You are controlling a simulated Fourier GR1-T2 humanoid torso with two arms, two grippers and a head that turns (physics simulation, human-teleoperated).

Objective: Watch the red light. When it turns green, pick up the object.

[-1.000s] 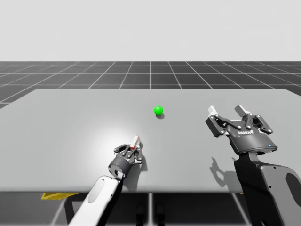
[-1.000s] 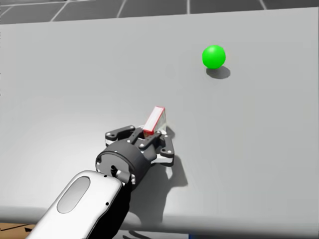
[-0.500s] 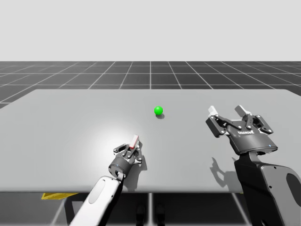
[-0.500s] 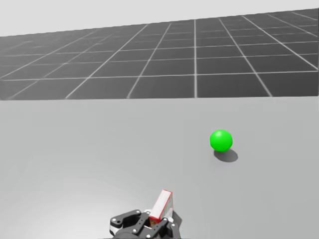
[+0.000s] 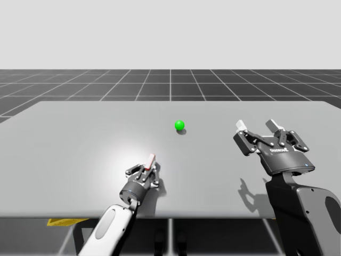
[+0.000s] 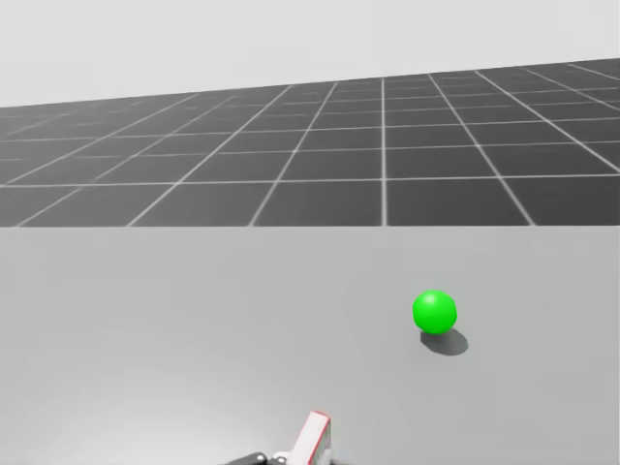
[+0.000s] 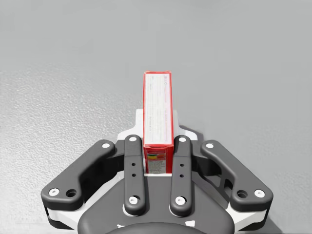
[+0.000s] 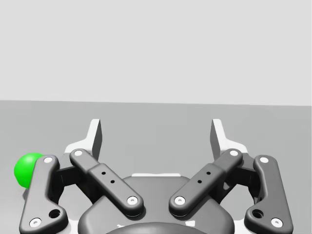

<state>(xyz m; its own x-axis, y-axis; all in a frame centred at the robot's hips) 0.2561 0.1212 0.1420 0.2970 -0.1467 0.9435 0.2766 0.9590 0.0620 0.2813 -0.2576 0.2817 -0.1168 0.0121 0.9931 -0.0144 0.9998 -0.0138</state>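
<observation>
The light is a green ball (image 5: 179, 125) on the grey table, also seen in the head view (image 6: 434, 311) and beside my right gripper in the right wrist view (image 8: 27, 168). A thin red-edged white box (image 7: 158, 114) stands between the fingers of my left gripper (image 7: 158, 146), which is shut on it. In the high view that gripper (image 5: 147, 168) holds the box (image 5: 151, 160) near the table's front edge. The box's tip (image 6: 313, 441) shows low in the head view. My right gripper (image 5: 257, 126) hovers open at the right, holding nothing (image 8: 157, 136).
The grey table (image 5: 80, 138) stretches wide around both arms, its front edge close to my left forearm. Beyond the far edge lies a dark gridded floor (image 6: 320, 165).
My head has turned upward, so the floor has come into view and the gripper has sunk to the edge. My left gripper has drawn slightly back toward the front edge with the box. The right arm is still.
</observation>
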